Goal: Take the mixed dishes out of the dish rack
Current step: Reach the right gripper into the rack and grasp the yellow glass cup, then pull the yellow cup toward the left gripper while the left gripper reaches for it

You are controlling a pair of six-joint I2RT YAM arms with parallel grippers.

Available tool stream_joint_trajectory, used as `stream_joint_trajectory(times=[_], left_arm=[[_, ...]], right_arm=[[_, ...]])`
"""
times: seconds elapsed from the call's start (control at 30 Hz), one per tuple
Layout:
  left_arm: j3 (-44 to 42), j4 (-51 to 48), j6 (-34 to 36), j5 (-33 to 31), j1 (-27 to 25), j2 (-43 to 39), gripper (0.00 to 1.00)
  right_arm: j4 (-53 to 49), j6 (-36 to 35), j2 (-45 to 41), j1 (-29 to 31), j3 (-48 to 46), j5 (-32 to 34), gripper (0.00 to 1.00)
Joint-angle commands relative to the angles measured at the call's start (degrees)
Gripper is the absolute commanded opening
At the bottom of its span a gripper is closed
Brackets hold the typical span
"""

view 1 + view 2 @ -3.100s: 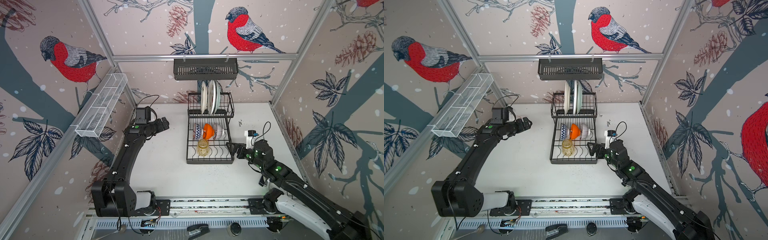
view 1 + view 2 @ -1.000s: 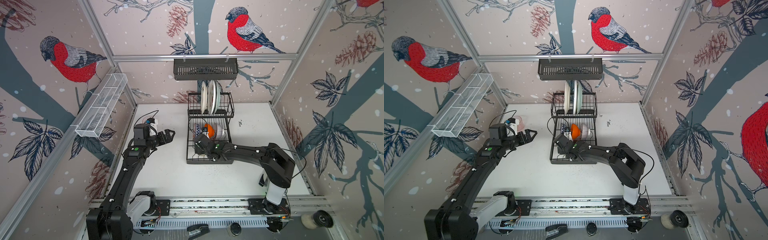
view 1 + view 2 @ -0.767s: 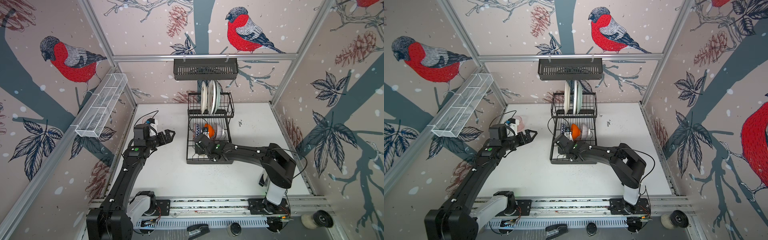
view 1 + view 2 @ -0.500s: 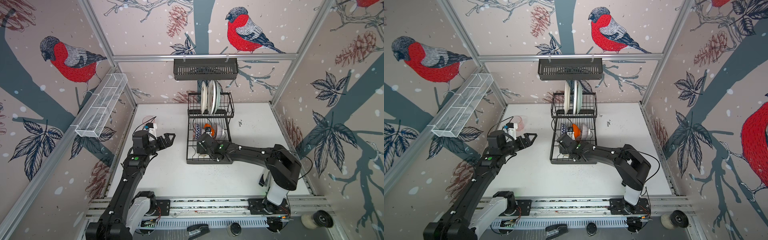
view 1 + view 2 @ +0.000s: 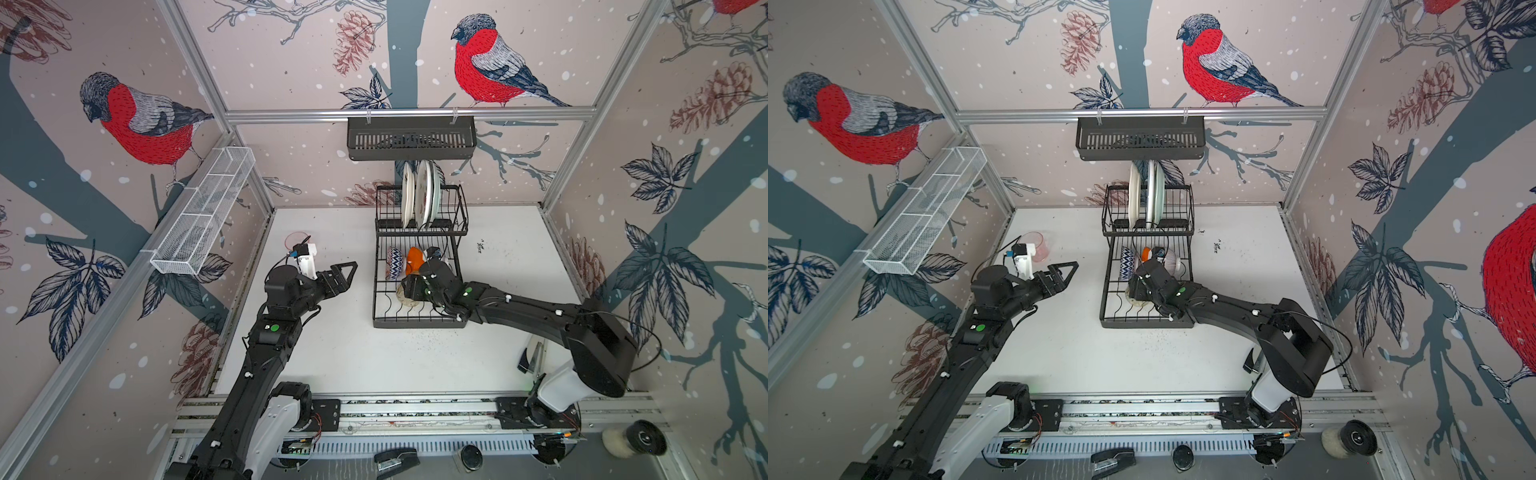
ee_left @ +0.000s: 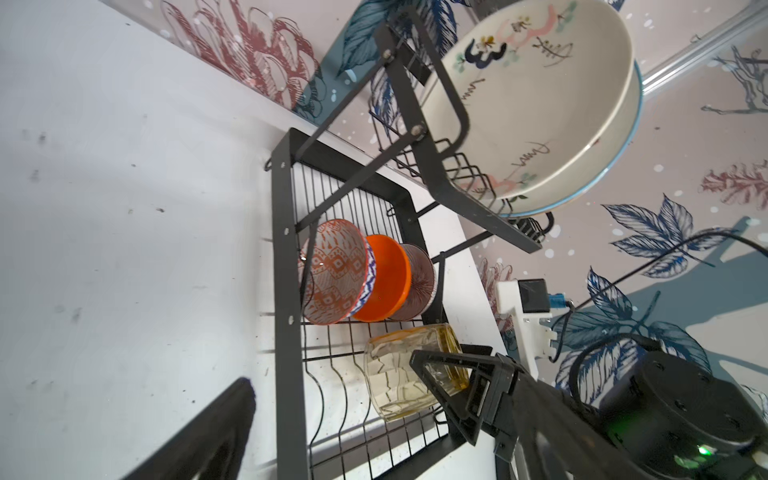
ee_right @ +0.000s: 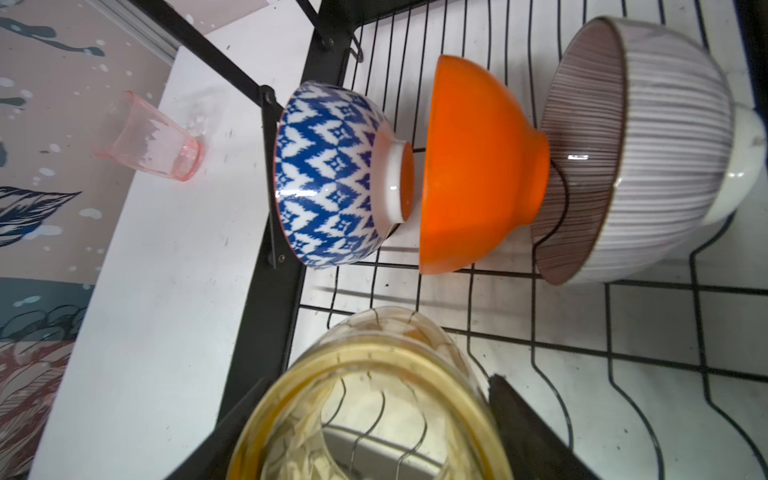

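- Far left on the white bench (image 5: 332, 353), near the side wall, a pink ribbed glass tumbler (image 5: 297, 241) stands upright, well outside the rack
- Just right of it, the left claw (image 5: 348, 275) hovers over bare bench, pointing toward the rack, with its jaws spread wide and nothing between them
- Mid-bench sits the two-tier black wire dish rack (image 5: 417, 324); on its lower tray three bowls stand on edge in a close row: a blue-and-white patterned ceramic bowl (image 7: 332, 174), then an orange ceramic bowl (image 7: 478, 166), then a white ribbed ceramic bowl (image 7: 665, 145)
- Nearer the front of that tray, an amber ribbed glass tumbler (image 7: 365, 415) stands on end, and the right claw (image 7: 380, 380) is closed around it, one finger against each flank
- Up in the raised basket at the back of the rack, cream and pale mint round plates (image 5: 417, 195) stand upright in their slots
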Motion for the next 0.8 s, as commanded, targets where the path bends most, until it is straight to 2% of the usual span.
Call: stream_joint_trajectory(times=[0.0, 0.3, 0.47, 0.77], left_arm=[[0.76, 4.84, -0.76, -3.17, -3.78, 1.25, 0.97], [2.01, 11.13, -0.97, -7.96, -14.42, 8.3, 0.97], [2.69, 14.41, -1.15, -7.83, -16.83, 12.1, 0.97], [1.21, 18.45, -1.61, -12.57, -22.0, 13.05, 0.97]], right_arm=[[4.41, -0.01, -2.58, -0.76, -1.26, -1.34, 0.64], [6.22, 1.55, -10.04, -4.23, -6.82, -0.51, 0.64], [8.9, 2.35, -13.86, -6.08, -9.72, -2.93, 0.64], [11.87, 3.9, -16.94, -8.53, -12.06, -5.9, 0.64]])
